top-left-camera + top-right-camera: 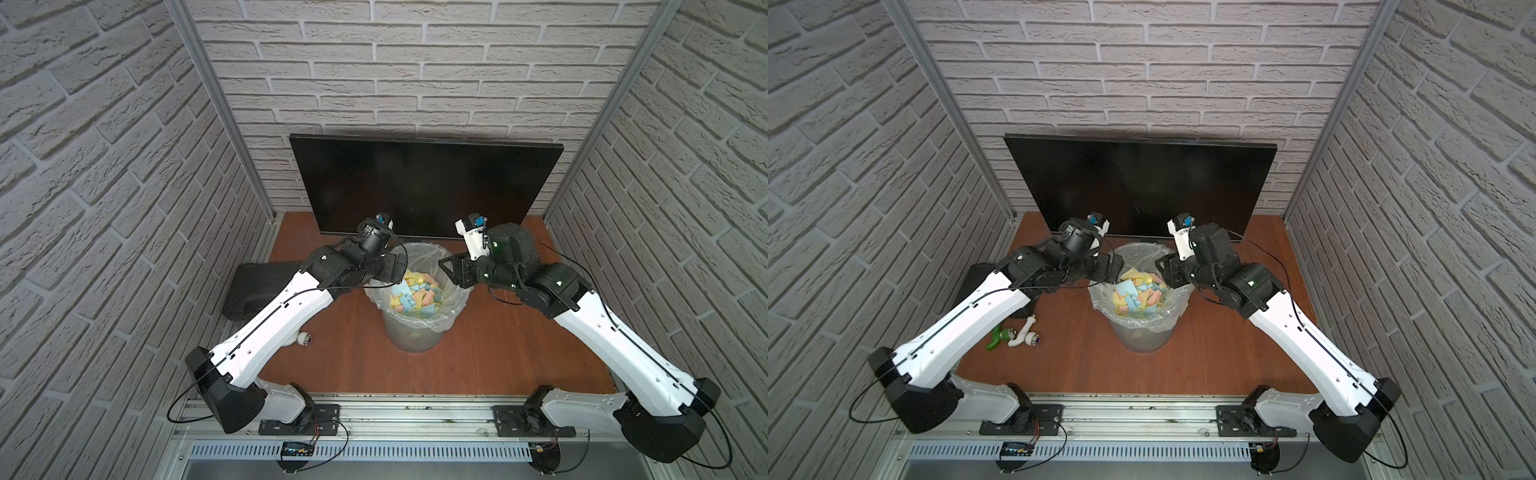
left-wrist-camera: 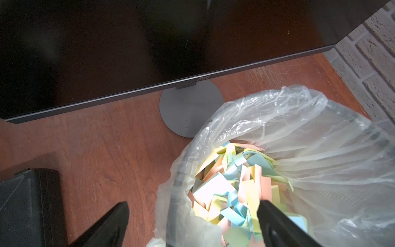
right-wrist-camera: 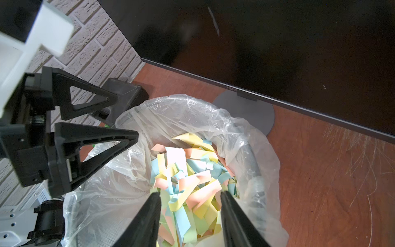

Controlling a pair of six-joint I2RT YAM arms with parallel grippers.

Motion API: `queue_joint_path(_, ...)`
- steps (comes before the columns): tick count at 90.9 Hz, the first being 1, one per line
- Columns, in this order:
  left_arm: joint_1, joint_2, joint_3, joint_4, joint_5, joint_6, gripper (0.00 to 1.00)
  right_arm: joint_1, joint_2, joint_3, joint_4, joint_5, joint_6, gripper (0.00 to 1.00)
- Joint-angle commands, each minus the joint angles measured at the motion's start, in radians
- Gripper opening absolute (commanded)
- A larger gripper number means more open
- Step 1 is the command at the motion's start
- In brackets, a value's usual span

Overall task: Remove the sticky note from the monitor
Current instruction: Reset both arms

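The monitor [image 1: 424, 183] [image 1: 1138, 183] stands at the back with a dark, bare screen [image 2: 149, 42] [image 3: 277, 42]; no sticky note shows on it. In front stands a bag-lined bin [image 1: 411, 336] [image 1: 1142, 336] holding several crumpled pastel sticky notes [image 1: 415, 297] [image 2: 235, 181] [image 3: 188, 171]. Which of them came from the monitor cannot be told. My left gripper [image 1: 398, 268] [image 2: 192, 204] [image 3: 127, 117] hangs wide open over the bin's left rim, holding nothing. Over the right rim my right gripper [image 1: 451, 266] [image 3: 190, 193] stands open above the notes, with nothing between its fingers.
A black plastic case [image 1: 257, 291] lies left of the bin, partly under my left arm. Small white and green fittings [image 1: 1017, 332] lie near it. The monitor's round grey base [image 2: 190, 109] sits just behind the bin. Brick walls close in the wooden table.
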Motion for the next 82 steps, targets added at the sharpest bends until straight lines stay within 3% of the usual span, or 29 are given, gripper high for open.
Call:
queue_joint_path(1, -0.004, -0.030, 0.054, -0.012, -0.034, 0.024, 0.98, -0.011, -0.047, -0.015, 0.066, -0.015, 0.008, 0.49)
queue_joint_path(26, 0.015, -0.149, 0.102, -0.016, -0.154, 0.101, 0.98, -0.091, -0.195, -0.068, 0.086, 0.088, 0.037, 0.52)
queue_joint_path(47, 0.106, -0.238, 0.016, -0.099, -0.320, 0.121, 0.98, -0.197, -0.326, -0.149, -0.026, 0.336, 0.074, 0.52)
queue_joint_path(69, 0.277, -0.322, -0.246, -0.059, -0.208, 0.053, 0.98, -0.250, -0.416, -0.349, -0.001, 0.398, 0.086, 0.55)
queue_joint_path(82, 0.301, -0.351, -0.374, 0.021, -0.207, 0.063, 0.98, -0.269, -0.446, -0.469, 0.063, 0.449, 0.097, 0.69)
